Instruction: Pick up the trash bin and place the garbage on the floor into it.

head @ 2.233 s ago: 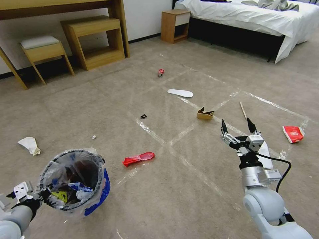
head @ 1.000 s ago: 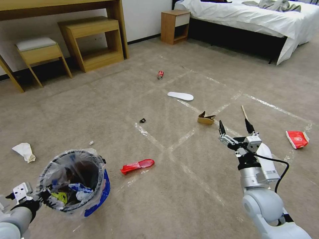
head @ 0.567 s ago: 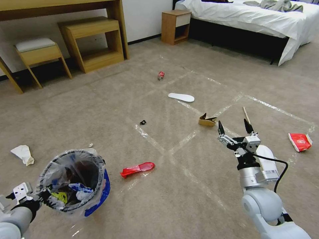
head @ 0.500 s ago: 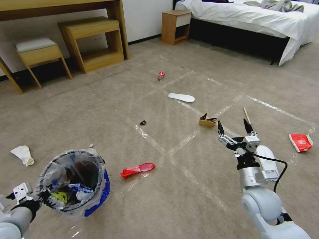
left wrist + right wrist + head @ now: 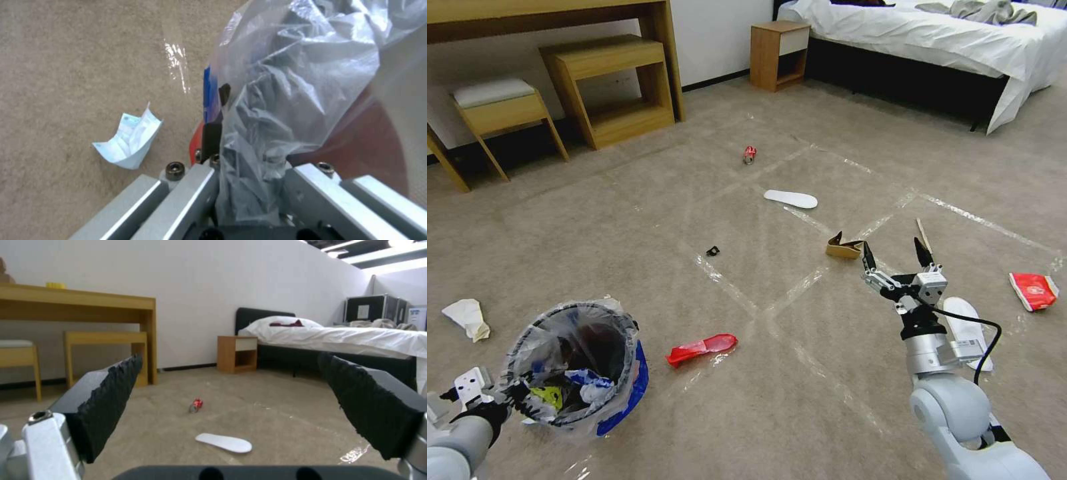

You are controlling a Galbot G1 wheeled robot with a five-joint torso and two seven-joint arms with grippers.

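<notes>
Bin held, right arm raised over the littered floor (image 5: 827,413).
The left gripper (image 5: 507,395) clamps the trash bin (image 5: 577,363) by its rim; the right gripper (image 5: 894,257), jaws spread and empty, hangs near the cardboard piece (image 5: 843,247).

I see a wooden desk (image 5: 547,13) along the far wall, a cushioned stool (image 5: 500,107) and low bench (image 5: 610,87) under it, a nightstand (image 5: 777,53) and white-sheeted bed (image 5: 934,40) to its right.
</notes>
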